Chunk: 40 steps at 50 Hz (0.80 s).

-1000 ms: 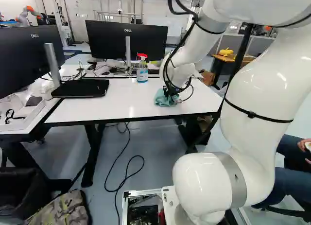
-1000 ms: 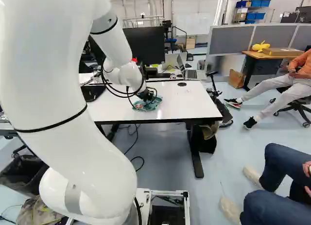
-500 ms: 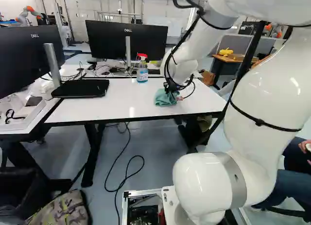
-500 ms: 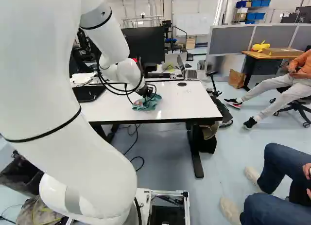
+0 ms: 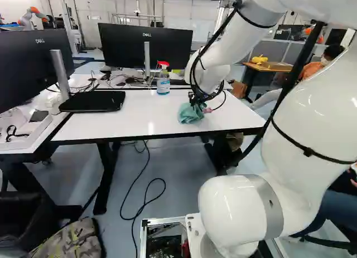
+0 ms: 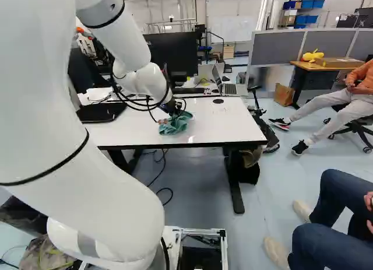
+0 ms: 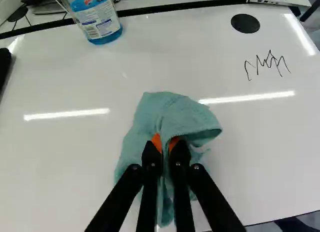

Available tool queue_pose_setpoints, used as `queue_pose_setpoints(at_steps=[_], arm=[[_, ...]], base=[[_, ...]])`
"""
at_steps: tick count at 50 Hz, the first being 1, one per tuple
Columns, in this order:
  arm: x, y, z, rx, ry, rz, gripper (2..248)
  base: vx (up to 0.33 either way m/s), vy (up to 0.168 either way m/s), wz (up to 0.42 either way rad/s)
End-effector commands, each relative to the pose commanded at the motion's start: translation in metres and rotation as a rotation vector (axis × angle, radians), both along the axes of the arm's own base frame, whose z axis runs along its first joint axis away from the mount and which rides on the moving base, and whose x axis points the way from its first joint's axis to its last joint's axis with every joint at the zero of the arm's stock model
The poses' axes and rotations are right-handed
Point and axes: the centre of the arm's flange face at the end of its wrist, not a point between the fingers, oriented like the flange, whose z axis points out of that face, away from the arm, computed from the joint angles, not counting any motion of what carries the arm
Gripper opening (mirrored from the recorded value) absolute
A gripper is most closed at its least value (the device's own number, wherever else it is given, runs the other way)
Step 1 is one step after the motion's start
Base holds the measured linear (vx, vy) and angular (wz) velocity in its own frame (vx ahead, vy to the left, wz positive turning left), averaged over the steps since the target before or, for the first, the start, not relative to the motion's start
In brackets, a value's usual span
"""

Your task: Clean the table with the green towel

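My gripper (image 5: pixel 195 100) is low over the white table (image 5: pixel 117 123), right of its middle in the left base view. In the wrist view the gripper (image 7: pixel 166 144) is shut on the green towel (image 7: pixel 172 113), a fold of it pinched between the orange pads. The rest of the towel lies bunched on the tabletop around the fingertips. Black squiggly marks (image 7: pixel 267 64) show on the white surface, ahead of the gripper and off to one side, apart from the towel.
A spray bottle with blue liquid (image 5: pixel 163 82) stands near the table's back edge. Behind it are a monitor (image 5: pixel 167 49) and a laptop (image 6: pixel 228 87). A black monitor base (image 5: pixel 92 101) rests at the table's left. Another robot (image 5: pixel 32 17) stands far back left.
The arm's upper links have swung, rightward in the left base view and leftward in the right base view. Gripper and towel have shifted only slightly, the towel lying a little nearer the front edge.
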Motion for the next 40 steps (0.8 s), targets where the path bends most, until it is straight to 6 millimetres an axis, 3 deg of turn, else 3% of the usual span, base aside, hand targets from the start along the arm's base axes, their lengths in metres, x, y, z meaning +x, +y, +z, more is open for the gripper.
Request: queue_pose_setpoints(at_steps=[23,40], arm=[[-0.019,0.001,0.019,0.007,0.08,0.006,34],[-0.01,0.002,0.036,0.012,0.131,0.01,34]], base=[[0.0,0.0,0.0],[0.0,0.0,0.0]])
